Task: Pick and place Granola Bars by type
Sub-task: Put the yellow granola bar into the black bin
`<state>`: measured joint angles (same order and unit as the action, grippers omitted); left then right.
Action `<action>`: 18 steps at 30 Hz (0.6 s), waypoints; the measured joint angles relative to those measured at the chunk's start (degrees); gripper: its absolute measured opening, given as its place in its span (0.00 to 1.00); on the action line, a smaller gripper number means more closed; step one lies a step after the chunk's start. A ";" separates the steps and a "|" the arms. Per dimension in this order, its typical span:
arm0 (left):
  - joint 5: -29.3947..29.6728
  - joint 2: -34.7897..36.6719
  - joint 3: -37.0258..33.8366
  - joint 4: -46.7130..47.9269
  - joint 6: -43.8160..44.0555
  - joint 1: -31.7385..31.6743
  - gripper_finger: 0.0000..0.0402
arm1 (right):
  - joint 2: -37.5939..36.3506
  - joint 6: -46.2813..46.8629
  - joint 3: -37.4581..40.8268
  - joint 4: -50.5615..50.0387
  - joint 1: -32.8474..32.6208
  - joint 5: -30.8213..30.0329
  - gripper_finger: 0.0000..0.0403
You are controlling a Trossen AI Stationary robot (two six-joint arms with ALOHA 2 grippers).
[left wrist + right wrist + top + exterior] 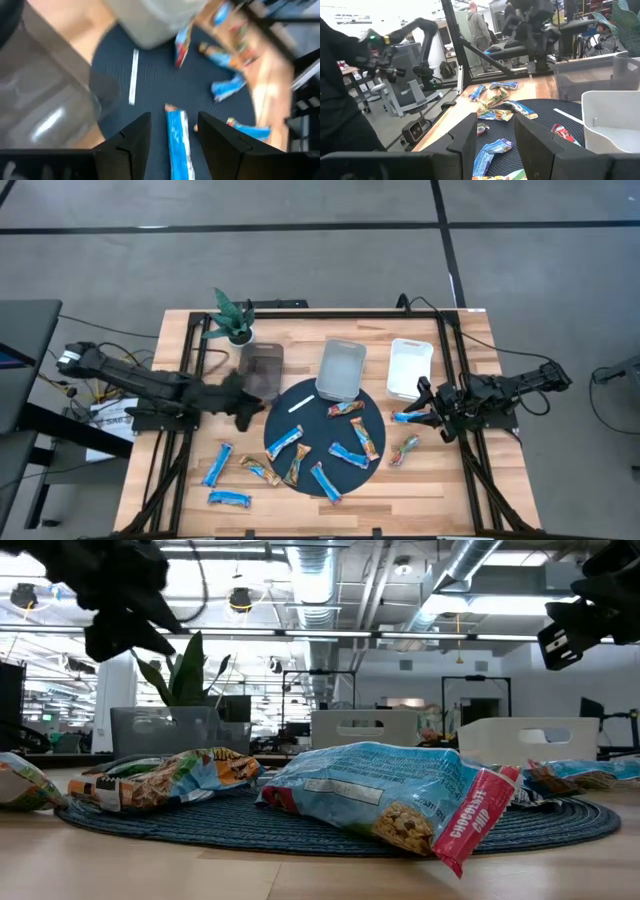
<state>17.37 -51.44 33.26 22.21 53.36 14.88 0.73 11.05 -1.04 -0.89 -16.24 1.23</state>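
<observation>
So the granola bars are all over the place. Most sit on the round dark mat (322,442) in the middle of the wooden table (190,340): a blue bar (284,443) on its left part, a multicoloured bar (368,440) on its right, more blue ones near the mat's near edge. A few lie off the mat on the bare wood to the left, like the blue bar at the near left (229,499), and a couple sit off to the right, including a multicoloured bar by the right edge (404,449).

The left gripper (247,413) hangs over the left edge of the mat, just in front of the dark grey bin (263,368). Its wrist camera shows the fingers (127,142) spread apart with a blue bar (177,140) lying on the mat between them, not gripped. A thin white stick (301,401) lies on the mat close by.

The right gripper (434,415) is at the right side of the table, just near of the white bin (410,367), right by a blue bar (410,417) lying off the mat. Its fingers (465,140) are apart too and hold nothing.

The clear bin (341,368) sits between the other two at the far edge of the mat, and all three look empty. There's a small potted plant (232,318) at the far left. In the right wrist view a person (479,27) stands in the room beyond.
</observation>
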 joint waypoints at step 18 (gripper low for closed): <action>-24.60 -36.34 14.67 1.45 -0.97 -2.07 0.49 | 0.00 0.00 -0.01 0.00 0.00 0.01 0.30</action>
<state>-7.23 -87.78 47.93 23.66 52.39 12.80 0.73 11.05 -1.05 -0.89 -16.24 1.25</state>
